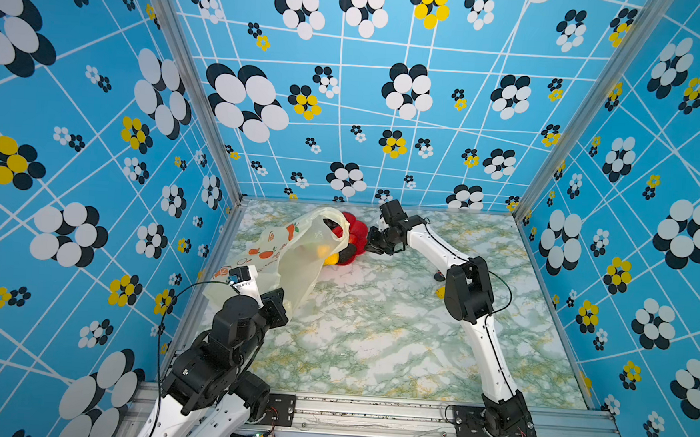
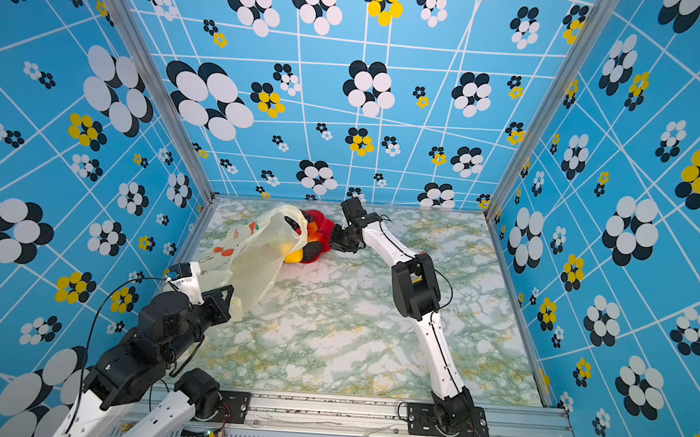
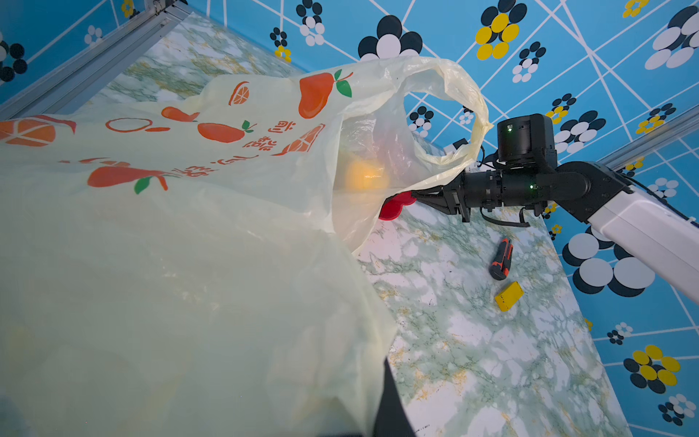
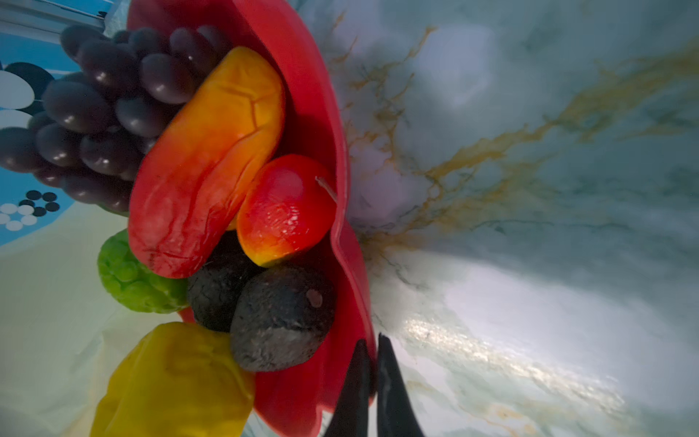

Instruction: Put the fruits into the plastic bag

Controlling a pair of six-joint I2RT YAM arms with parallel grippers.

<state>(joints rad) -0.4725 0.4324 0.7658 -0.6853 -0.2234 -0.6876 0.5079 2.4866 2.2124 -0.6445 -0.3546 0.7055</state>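
- Shows the fruits [image 4: 212,170] heaped on the red plate [image 4: 314,87], just in front of the right gripper [image 4: 372,340]: purple grapes [image 4: 94,106], red-orange, green, yellow and dark pieces.
- Pinches the plate's rim with that gripper, jaws shut tight on it; seems to tip the plate toward the plastic bag [image 1: 291,261].
- Has the bag's mouth draped over the plate's left side.
- Likely grips the bag's other end with the left gripper [image 1: 277,306], closed and mostly hidden under plastic.
- Looks just begun: cannot tell any fruit fully inside; leaves the whole heap to slide in.
- Rests on a green marbled table [image 1: 395,334], with an orange-black cutter [image 3: 501,259] and yellow block [image 3: 508,297] beside the right forearm, blue flowered walls [image 1: 388,105] around.
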